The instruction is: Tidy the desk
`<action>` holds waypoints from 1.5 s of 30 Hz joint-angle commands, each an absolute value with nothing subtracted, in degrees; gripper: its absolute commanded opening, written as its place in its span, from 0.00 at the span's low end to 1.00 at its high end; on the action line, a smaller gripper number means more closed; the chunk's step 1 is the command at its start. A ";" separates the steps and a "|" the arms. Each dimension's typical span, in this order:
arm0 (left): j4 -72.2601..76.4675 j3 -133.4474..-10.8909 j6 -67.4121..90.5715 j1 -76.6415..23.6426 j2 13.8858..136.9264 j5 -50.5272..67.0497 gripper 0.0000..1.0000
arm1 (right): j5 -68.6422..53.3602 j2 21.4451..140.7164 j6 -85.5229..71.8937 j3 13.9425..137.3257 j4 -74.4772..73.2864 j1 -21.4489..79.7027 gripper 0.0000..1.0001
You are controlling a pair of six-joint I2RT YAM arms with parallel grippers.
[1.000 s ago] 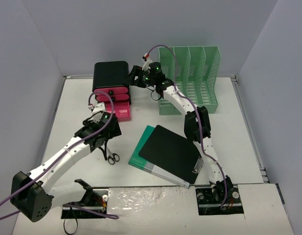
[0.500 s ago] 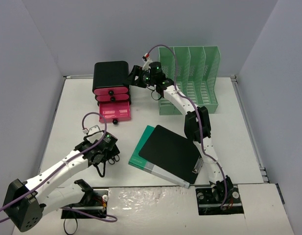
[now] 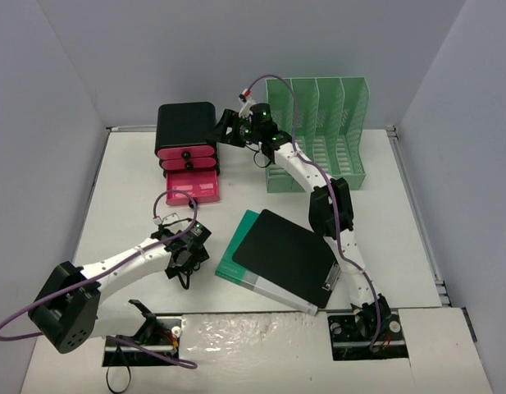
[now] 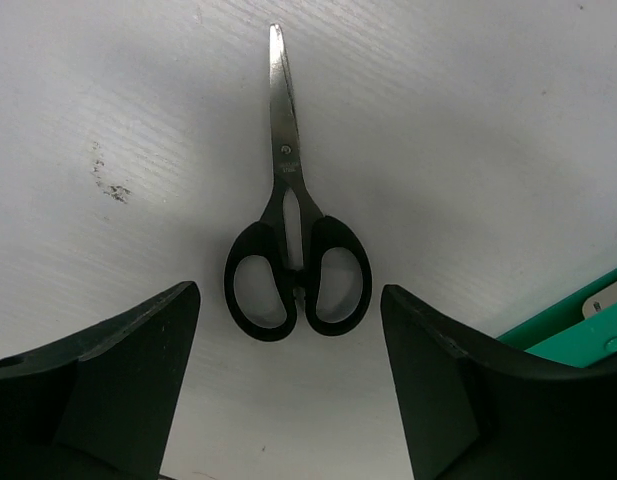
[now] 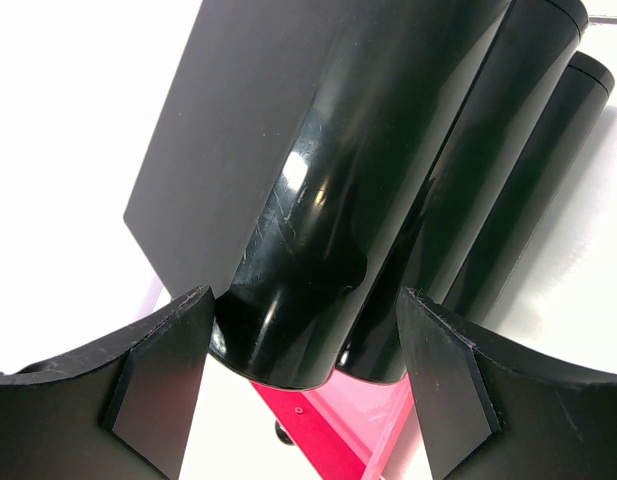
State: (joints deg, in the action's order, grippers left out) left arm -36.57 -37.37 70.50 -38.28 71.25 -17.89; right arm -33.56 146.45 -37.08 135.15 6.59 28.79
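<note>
Black-handled scissors (image 4: 285,165) lie shut on the white desk (image 3: 121,205), blades pointing away from my left gripper (image 4: 288,297). That gripper hangs open just above them, a finger on each side of the handles. In the top view the left gripper (image 3: 185,264) covers the scissors. My right gripper (image 3: 222,130) is at the right side of a black drawer unit (image 3: 187,127) with pink drawers. It is open, its fingers straddling the unit's rounded black corner (image 5: 318,150). The left finger looks to touch the corner; the other stands apart.
The unit's bottom pink drawer (image 3: 195,187) is pulled out. A green file rack (image 3: 318,131) stands at the back right. A black clipboard (image 3: 285,254) lies on a green book (image 3: 234,261) just right of the scissors; the book's corner (image 4: 588,320) shows beside my left gripper's right finger.
My left arm has swung from beside the open pink drawer toward the near edge and now hangs over the scissors. Its jaws have narrowed slightly. The right arm has not moved.
</note>
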 commanded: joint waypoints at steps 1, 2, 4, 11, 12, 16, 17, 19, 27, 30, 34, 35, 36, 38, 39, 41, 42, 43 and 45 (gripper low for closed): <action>-34.33 -42.37 70.99 -39.76 72.60 -18.46 0.69 | -33.84 144.49 -35.18 135.00 3.14 27.51 0.69; -34.16 -42.68 71.02 -39.90 72.88 -18.49 0.69 | -33.92 144.52 -35.19 134.94 3.19 27.48 0.69; -33.68 -43.08 71.02 -40.08 73.50 -18.54 0.67 | -34.05 144.53 -35.19 134.77 3.25 27.42 0.68; -33.25 -44.28 70.68 -40.17 74.85 -18.60 0.63 | -34.28 144.65 -35.07 134.55 3.43 27.13 0.68; -33.39 -44.20 70.76 -40.17 75.14 -18.45 0.62 | -34.28 144.58 -35.07 134.48 3.43 26.98 0.68; -33.31 -43.51 71.54 -40.34 74.71 -18.28 0.61 | -34.37 144.67 -35.16 134.56 3.52 26.81 0.68; -33.39 -43.42 71.71 -40.42 74.54 -18.36 0.61 | -34.45 144.75 -35.24 134.56 3.60 26.72 0.68; -33.82 -43.08 72.22 -40.60 74.11 -18.54 0.61 | -34.46 144.68 -35.25 134.65 3.60 26.63 0.68; -37.43 -41.12 74.37 -41.04 69.65 -19.41 0.60 | -34.54 145.00 -35.41 134.38 3.78 26.63 0.68; -38.09 -40.04 75.01 -41.04 68.26 -19.51 0.60 | -34.50 144.84 -35.38 134.34 3.91 26.63 0.68; -38.10 -38.89 75.76 -41.04 67.50 -19.16 0.60 | -34.45 144.97 -35.46 134.30 4.04 26.54 0.68; -37.85 -38.65 75.93 -41.04 67.51 -19.06 0.60 | -34.45 144.93 -35.51 134.30 4.04 26.54 0.68; -37.45 -38.37 75.94 -41.04 67.62 -18.95 0.60 | -34.45 144.87 -35.57 134.30 4.04 26.54 0.68; -36.90 -38.15 75.88 -41.04 68.01 -18.95 0.60 | -34.45 144.90 -35.56 134.21 4.07 26.54 0.68; -36.54 -38.14 75.76 -41.04 68.33 -18.90 0.59 | -34.45 144.84 -35.51 134.21 4.12 26.54 0.68; -35.82 -38.14 75.75 -41.04 69.19 -18.90 0.57 | -34.54 144.83 -35.60 134.30 4.13 26.54 0.68; -35.38 -38.05 75.67 -41.04 69.48 -18.88 0.56 | -34.55 144.76 -35.68 134.31 4.13 26.54 0.68; -34.92 -37.97 75.63 -41.04 69.94 -18.73 0.55 | -34.58 144.76 -35.68 134.42 4.13 26.54 0.68; -33.92 -37.82 75.59 -41.04 70.82 -18.43 0.55 | -34.63 144.70 -35.68 134.56 4.19 26.54 0.68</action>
State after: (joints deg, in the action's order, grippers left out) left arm -36.38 -37.01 74.77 -40.82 69.62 -17.98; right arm -33.93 146.50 -36.01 133.78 1.87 26.30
